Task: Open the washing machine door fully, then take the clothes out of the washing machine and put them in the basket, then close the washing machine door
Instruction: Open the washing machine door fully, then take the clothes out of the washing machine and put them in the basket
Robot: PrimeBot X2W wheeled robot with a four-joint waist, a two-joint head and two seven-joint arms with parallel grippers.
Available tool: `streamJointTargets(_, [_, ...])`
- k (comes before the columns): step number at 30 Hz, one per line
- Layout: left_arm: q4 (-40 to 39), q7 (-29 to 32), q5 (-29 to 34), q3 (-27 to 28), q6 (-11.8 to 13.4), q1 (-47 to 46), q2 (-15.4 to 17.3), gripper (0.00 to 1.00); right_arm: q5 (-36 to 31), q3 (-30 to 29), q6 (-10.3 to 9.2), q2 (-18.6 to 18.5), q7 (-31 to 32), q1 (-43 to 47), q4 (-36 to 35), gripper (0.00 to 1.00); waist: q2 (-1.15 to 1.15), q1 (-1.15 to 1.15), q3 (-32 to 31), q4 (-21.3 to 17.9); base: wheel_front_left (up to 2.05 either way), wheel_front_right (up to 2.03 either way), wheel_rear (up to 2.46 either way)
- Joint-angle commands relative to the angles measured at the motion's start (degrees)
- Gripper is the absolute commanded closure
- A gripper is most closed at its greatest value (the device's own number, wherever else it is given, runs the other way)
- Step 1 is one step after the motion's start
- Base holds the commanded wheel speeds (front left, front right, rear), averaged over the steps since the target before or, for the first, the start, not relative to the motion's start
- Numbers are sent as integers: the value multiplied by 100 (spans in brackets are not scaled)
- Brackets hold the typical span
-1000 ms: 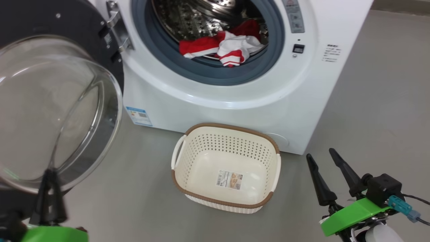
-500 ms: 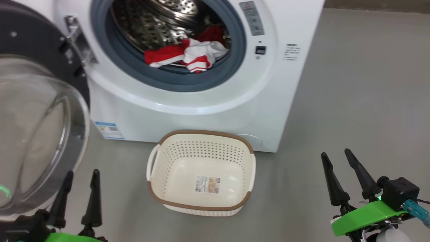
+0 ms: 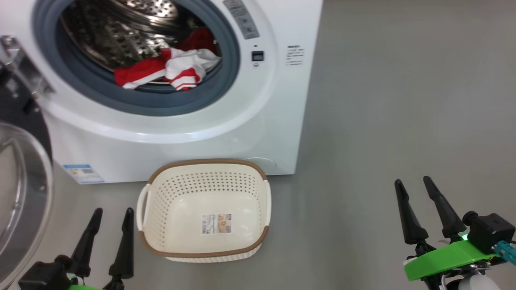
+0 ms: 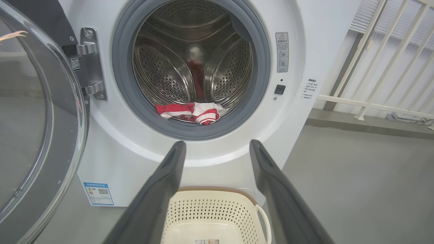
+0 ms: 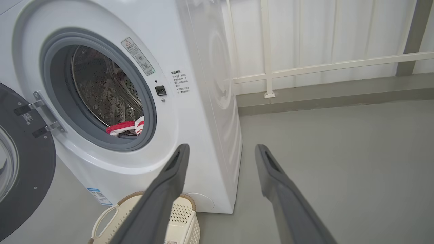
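Head view: finds the washing machine door (image 3: 24,193) swung wide at the left edge, beside the washing machine (image 3: 161,133). Notes the clothes (image 3: 169,70) lying at the front lip of the drum (image 3: 113,36), upper left of frame. Places the basket (image 3: 207,161) on the floor (image 3: 383,100) at lower centre, just before the machine, sticker (image 3: 216,223) visible on its bottom. Records left gripper (image 3: 113,212) at lower left and right gripper (image 3: 412,181) at lower right, each with fingers parted, gripping nothing.
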Motion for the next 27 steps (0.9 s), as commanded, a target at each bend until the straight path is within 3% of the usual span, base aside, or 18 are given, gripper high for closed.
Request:
streamJointTargets(1, [-176,-28,-33,161,-32,-34,146,0,-26,68,43,-34,-37,-22,-176,0,0,0,46,-188,0,0,0])
streamJointTargets(11, [-210,-28,-16,101,-32,-29,139,0,-43,-27,43,9,-37,64,-231,0,0,0,38,-369,0,0,0])
streamJointTargets(27, [-266,-28,-14,127,-32,-26,186,0,-35,-15,43,2,-37,81,-231,0,0,0,-9,-333,13,-13,0])
